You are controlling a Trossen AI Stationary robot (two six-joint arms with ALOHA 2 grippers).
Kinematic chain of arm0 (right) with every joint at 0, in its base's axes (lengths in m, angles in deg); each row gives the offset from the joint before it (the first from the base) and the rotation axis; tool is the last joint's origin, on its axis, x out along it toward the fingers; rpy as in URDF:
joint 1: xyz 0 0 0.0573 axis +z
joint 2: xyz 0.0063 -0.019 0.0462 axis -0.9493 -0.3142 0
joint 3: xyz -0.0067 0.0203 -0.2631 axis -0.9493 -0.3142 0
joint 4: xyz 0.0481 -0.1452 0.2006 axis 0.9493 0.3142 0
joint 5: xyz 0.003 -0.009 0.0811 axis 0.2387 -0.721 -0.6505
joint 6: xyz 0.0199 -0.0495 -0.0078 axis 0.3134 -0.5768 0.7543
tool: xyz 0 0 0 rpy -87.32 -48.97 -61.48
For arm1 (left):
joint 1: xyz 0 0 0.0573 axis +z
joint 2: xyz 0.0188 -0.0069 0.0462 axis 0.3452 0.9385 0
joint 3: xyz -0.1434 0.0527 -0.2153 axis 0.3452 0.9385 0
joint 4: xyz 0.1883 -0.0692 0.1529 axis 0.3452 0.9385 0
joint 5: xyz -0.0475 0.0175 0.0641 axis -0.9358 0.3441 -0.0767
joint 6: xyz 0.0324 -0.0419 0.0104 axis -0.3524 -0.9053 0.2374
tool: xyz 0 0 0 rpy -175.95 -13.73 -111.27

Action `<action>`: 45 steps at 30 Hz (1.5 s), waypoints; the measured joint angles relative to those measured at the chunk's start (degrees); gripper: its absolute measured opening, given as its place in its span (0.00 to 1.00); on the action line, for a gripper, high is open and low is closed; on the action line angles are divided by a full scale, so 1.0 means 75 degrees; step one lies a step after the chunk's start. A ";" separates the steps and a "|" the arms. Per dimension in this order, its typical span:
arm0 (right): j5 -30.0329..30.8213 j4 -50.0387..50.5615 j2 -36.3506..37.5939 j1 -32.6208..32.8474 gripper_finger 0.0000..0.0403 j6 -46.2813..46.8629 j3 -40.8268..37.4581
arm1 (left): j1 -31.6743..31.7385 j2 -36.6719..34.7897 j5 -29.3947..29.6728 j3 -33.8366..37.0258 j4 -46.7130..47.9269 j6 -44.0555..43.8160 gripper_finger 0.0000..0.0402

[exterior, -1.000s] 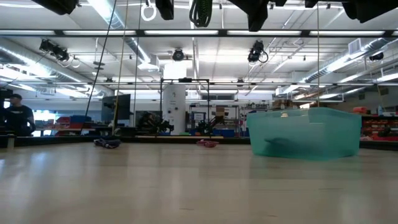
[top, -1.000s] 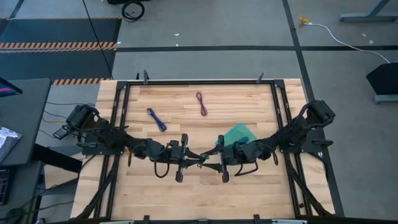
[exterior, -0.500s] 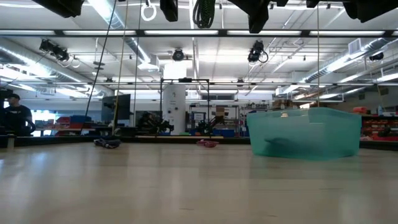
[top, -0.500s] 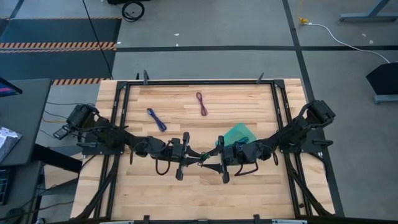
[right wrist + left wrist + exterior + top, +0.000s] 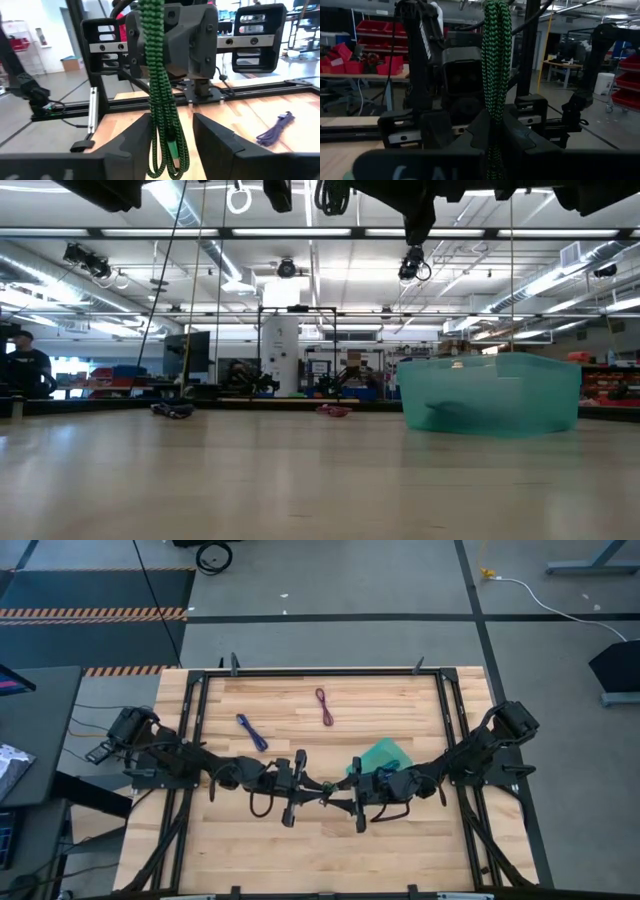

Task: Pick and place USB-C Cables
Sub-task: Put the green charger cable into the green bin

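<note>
A dark green braided USB-C cable bundle (image 5: 496,60) hangs upright above the table's middle, with my left gripper (image 5: 495,137) shut on it. My right gripper (image 5: 172,132) faces it from the table's right side. It is open, one finger on each side of the bundle's lower part (image 5: 167,145); I cannot tell whether they touch it. In the high view the two grippers (image 5: 314,790) (image 5: 340,798) meet at the cable (image 5: 327,791). A purple-blue cable (image 5: 252,732) and a maroon cable (image 5: 325,707) lie flat on the far half of the table. My left gripper pinches the green bundle part-way along its length (image 5: 495,112) between its two fingers, several strands together. The fingers come in about level from the table's left and lie across the bundle. It stands upright, running above and below them, its looped end (image 5: 167,167) clear of the table.
A teal tray (image 5: 380,755) stands just beyond my right gripper, seen as a translucent tub (image 5: 490,392) in the low view. Black frame rails (image 5: 320,673) run along the table's far and side edges. Bare wood lies toward the near edge.
My right gripper has tipped a little at the wrist beside the hanging green cable; its dark outline at the top of the low view has changed shape. The cable stays hanging in my left gripper, and the cables on the table have not moved.
</note>
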 joint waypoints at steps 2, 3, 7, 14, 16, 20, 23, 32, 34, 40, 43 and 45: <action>0.0148 0.0015 0.0000 0.0000 0.28 -0.0144 0.0000 | 0.0071 0.0001 -0.0054 0.0000 0.0090 -0.0116 0.08; 0.0201 0.0031 0.0000 0.0000 0.23 -0.0222 0.0000 | 0.0092 0.0003 -0.0053 0.0000 0.0103 -0.0119 0.08; 0.0249 0.0088 0.0000 0.0014 0.07 -0.0526 0.0000 | 0.0103 0.0003 -0.0053 0.0000 0.0146 -0.0131 0.09; 0.0502 0.0134 0.0000 0.0023 0.07 -0.0640 0.0000 | 0.0187 0.0003 -0.0075 0.0000 0.0186 -0.0137 0.11; 0.0500 0.0208 0.0000 0.0024 0.07 -0.0632 0.0000 | 0.0182 0.0003 -0.0074 0.0000 0.0247 -0.0155 0.11; 0.0845 0.0256 0.0000 0.0142 0.07 -0.0673 0.0000 | 0.0187 0.0006 -0.0067 0.0000 0.0258 -0.0315 0.11; 0.1274 0.0380 0.0000 0.0270 0.07 -0.0903 0.0009 | 0.0188 0.0009 -0.0055 0.0000 0.0330 -0.0324 0.11; 0.2276 0.0700 0.0000 0.0473 0.07 -0.1018 -0.0012 | 0.0232 -0.0006 -0.0036 -0.0017 0.1087 -0.0225 0.16; 0.2652 0.0660 0.0000 0.0513 0.07 -0.1080 -0.0012 | 0.0271 -0.0070 -0.0032 -0.0015 0.1336 -0.0250 0.19; 0.3207 0.0599 0.0018 0.0602 0.07 -0.1370 -0.0009 | 0.0252 -0.0350 -0.0024 -0.0006 0.2055 -0.0327 0.31; 0.3608 0.0748 0.0104 0.0698 0.07 -0.1716 -0.0006 | 0.0240 -0.0578 0.0134 0.0000 0.2564 -0.0338 0.37; 0.3795 0.1020 0.0253 0.0782 0.07 -0.2055 -0.0006 | 0.0224 -0.0781 0.0208 0.0003 0.3074 -0.0297 0.42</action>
